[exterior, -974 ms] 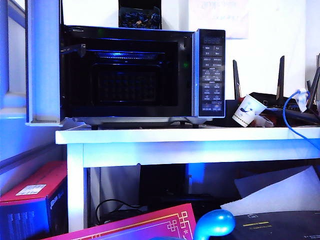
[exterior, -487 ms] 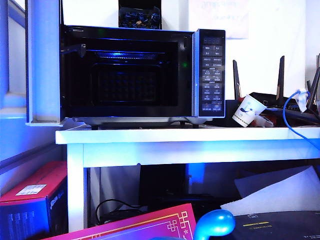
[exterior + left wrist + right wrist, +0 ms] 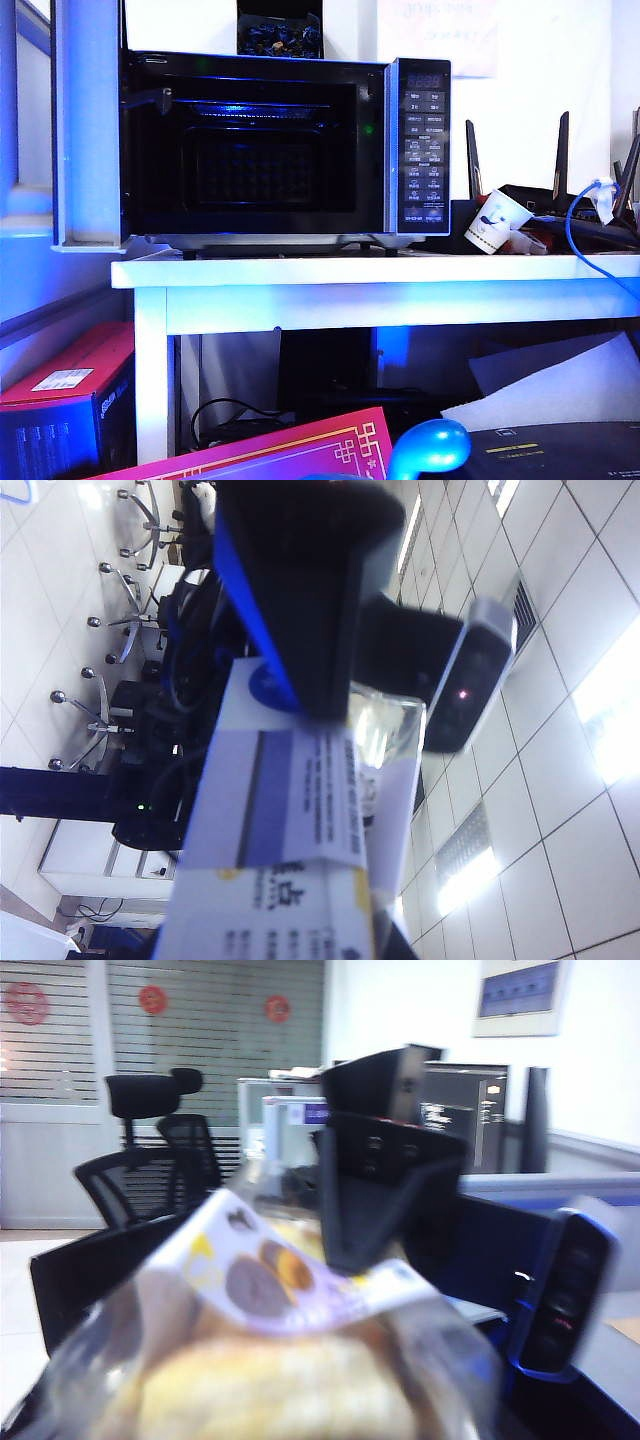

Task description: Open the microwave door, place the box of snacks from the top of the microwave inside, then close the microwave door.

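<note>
I see the left gripper [image 3: 385, 720] with jaws part-closed on the box [image 3: 290, 810] at lower centre of its wrist view, the right gripper [image 3: 450, 1310] spread wide with the box [image 3: 270, 1360] at lower left against one finger, whether gripped I cannot tell, and the microwave [image 3: 260, 150] centre-left of the exterior view, its door [image 3: 88, 130] swung open to the left.

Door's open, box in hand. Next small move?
Likely close the right gripper on the box, then open the left to hand it over: left fingers clamp it, right fingers rest over it too, the door stands wide. Neither arm shows at the microwave yet.
</note>
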You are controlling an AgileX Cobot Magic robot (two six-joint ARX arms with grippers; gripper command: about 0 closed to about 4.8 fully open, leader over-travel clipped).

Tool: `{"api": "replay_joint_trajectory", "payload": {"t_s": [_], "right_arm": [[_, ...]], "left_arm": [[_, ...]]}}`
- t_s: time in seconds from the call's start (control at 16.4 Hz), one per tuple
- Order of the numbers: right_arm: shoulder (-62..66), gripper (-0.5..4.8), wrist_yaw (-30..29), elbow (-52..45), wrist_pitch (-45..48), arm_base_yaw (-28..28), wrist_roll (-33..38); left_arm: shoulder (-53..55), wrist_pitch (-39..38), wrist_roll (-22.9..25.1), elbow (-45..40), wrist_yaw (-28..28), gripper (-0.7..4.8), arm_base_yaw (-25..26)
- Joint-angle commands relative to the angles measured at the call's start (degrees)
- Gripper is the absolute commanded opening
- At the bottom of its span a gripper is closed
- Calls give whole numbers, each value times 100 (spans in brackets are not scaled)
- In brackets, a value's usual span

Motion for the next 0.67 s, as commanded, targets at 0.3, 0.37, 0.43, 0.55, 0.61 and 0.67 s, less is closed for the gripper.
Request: {"api": "replay_joint_trajectory", "payload": {"t_s": [0.3, 0.37, 0.43, 0.55, 0.61, 0.67], "right_arm": [[68, 479, 256, 24, 52, 168, 50], [66, 415, 275, 24, 57, 166, 48], [68, 342, 284, 24, 57, 166, 48], [68, 282, 280, 24, 57, 166, 46], [68, 283, 280, 24, 57, 166, 46], [68, 283, 273, 24, 57, 166, 46]], "left_arm": [[-57, 127, 24, 35, -9, 206, -11], [-57, 138, 24, 35, -9, 206, -11], [-57, 142, 24, 35, -9, 206, -11], [-55, 142, 24, 35, -11, 206, -11], [-55, 142, 35, 35, -11, 206, -11], [-57, 142, 74, 35, -11, 206, -11]]}}
